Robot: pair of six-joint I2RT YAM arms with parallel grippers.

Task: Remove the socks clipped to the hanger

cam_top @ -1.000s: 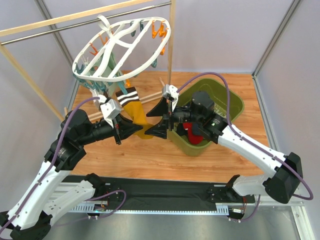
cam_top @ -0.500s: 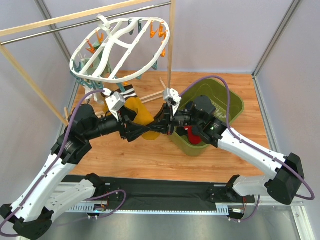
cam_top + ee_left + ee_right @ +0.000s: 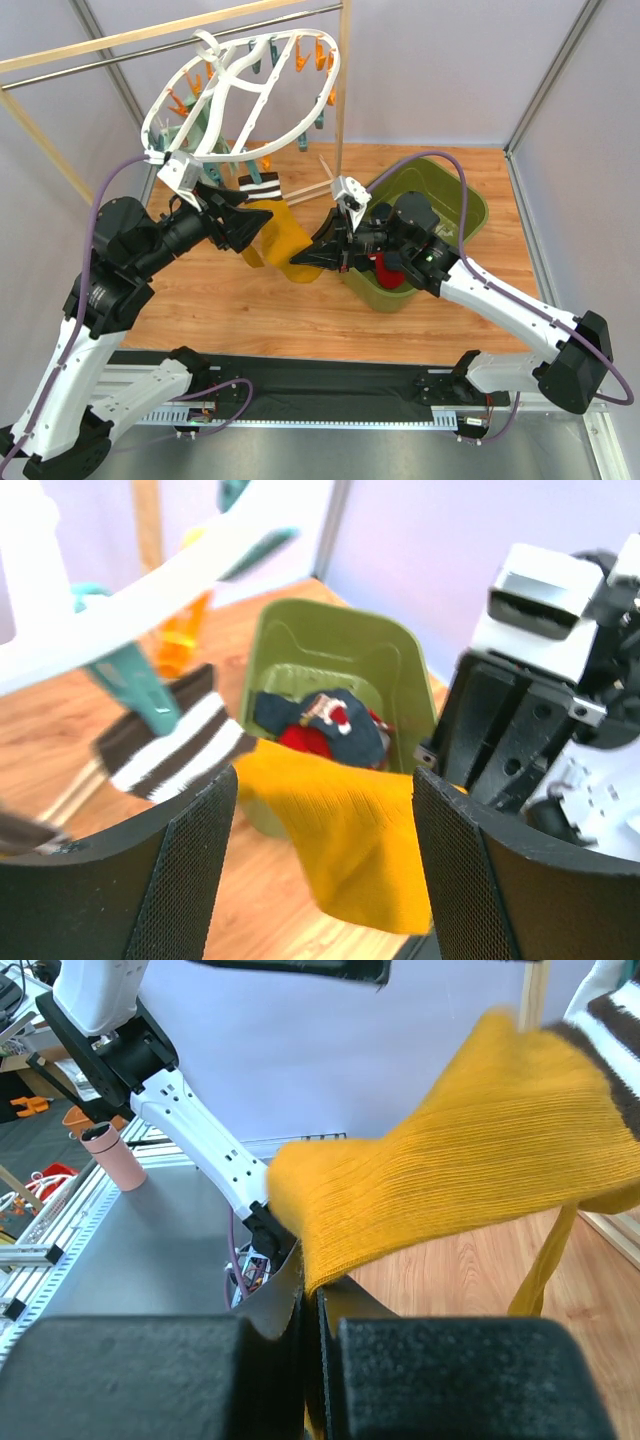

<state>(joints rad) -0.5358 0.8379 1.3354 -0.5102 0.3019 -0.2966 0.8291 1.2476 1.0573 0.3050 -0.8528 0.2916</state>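
Right fingers: my right gripper (image 3: 310, 1305) is clamped on the toe end of the mustard yellow ribbed knit sock (image 3: 450, 1180), with the fabric pinched between flat black pads.
Left fingers: my left gripper (image 3: 255, 222) stands wide apart, gripping nothing, near the sock's cuff.
Sock: soft and pulled taut; its brown-and-white striped cuff (image 3: 170, 745) meets a teal plastic clip (image 3: 130, 685) under the large white plastic oval hanger (image 3: 130, 608).
Tub: the olive green plastic tub (image 3: 470, 200), smooth-walled, holds a red sock and a navy sock (image 3: 320, 720).
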